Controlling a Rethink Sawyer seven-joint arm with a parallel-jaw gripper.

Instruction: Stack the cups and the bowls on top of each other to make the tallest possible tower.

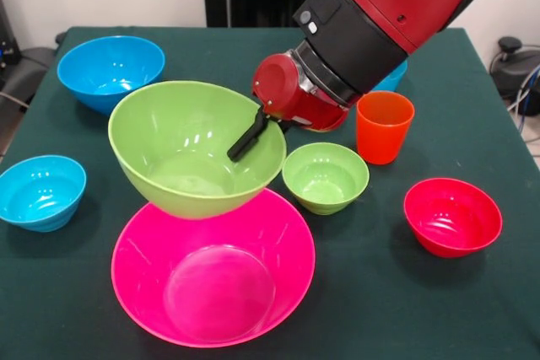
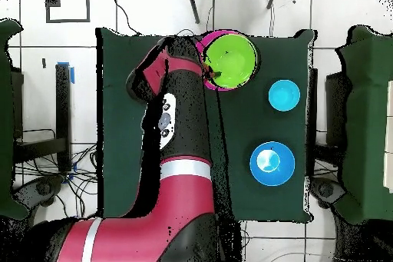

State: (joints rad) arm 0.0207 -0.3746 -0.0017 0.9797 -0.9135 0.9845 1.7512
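Overhead view hides part of the table (image 2: 230, 190) under the arm (image 2: 180, 159); the pink bowl shows only its rim there. From the front, the arm slants down from the upper right, its gripper (image 1: 253, 128) clamped on the large green bowl's (image 1: 194, 149) right rim, one finger inside. That bowl hangs tilted above the pink bowl. A small blue bowl behind the arm is mostly hidden. Right of the pink bowl sit the small green bowl (image 1: 325, 176), orange cup (image 1: 384, 126) and red bowl (image 1: 452, 217), with open cloth between.
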